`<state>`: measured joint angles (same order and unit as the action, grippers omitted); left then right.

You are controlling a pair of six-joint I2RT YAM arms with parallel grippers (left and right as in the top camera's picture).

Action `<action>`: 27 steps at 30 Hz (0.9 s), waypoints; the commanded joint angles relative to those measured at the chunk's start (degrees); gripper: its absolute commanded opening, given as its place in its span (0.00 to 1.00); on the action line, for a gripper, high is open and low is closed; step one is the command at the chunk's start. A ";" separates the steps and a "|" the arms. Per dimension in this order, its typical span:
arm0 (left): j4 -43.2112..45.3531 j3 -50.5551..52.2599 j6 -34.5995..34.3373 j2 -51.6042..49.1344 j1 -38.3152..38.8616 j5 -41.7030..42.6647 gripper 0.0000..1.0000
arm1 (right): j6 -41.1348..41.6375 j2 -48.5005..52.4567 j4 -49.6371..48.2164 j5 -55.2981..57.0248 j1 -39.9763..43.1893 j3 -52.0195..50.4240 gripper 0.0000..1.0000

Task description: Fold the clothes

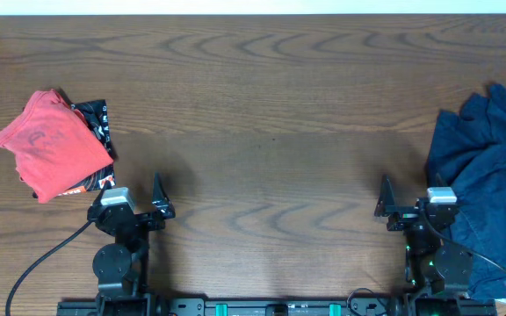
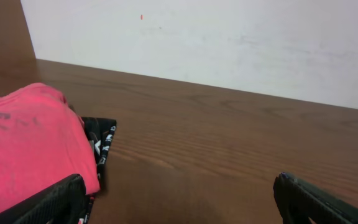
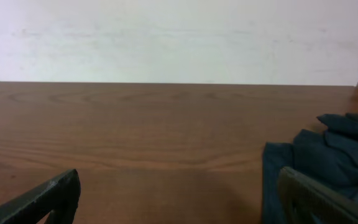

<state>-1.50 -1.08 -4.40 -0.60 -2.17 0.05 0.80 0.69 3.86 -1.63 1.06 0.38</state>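
The clothes (image 1: 486, 162) are a crumpled heap of dark navy cloth at the table's right edge, reaching from mid-depth down to the front. They also show at the right of the right wrist view (image 3: 328, 155). My right gripper (image 1: 411, 202) is open and empty, well above the table just left of the heap; its right finger sits close beside the cloth in the right wrist view (image 3: 179, 199). My left gripper (image 1: 134, 200) is open and empty near the front left; it also shows in the left wrist view (image 2: 182, 202).
A folded red garment (image 1: 51, 145) lies on a black printed garment (image 1: 97, 118) at the left, just behind my left gripper; both show in the left wrist view (image 2: 23, 143) (image 2: 101, 143). The brown wooden table (image 1: 271, 114) meets a white wall (image 2: 229, 43) at the back.
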 commanded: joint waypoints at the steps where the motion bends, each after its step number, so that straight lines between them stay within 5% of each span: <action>1: -2.58 0.85 0.72 0.26 -0.26 -0.52 0.98 | -0.22 -0.31 0.24 0.98 -0.87 -0.07 0.99; 18: -3.28 -3.65 -3.39 -1.22 -0.26 4.35 0.98 | 6.01 0.02 3.04 8.26 -0.85 3.85 0.99; 27: -18.14 -19.30 -3.37 -15.30 -0.28 4.44 0.98 | 5.77 12.59 9.05 16.09 -0.85 15.50 0.99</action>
<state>-17.96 -15.31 -7.49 -11.46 -2.20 3.90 5.87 8.62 12.23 10.57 1.06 12.10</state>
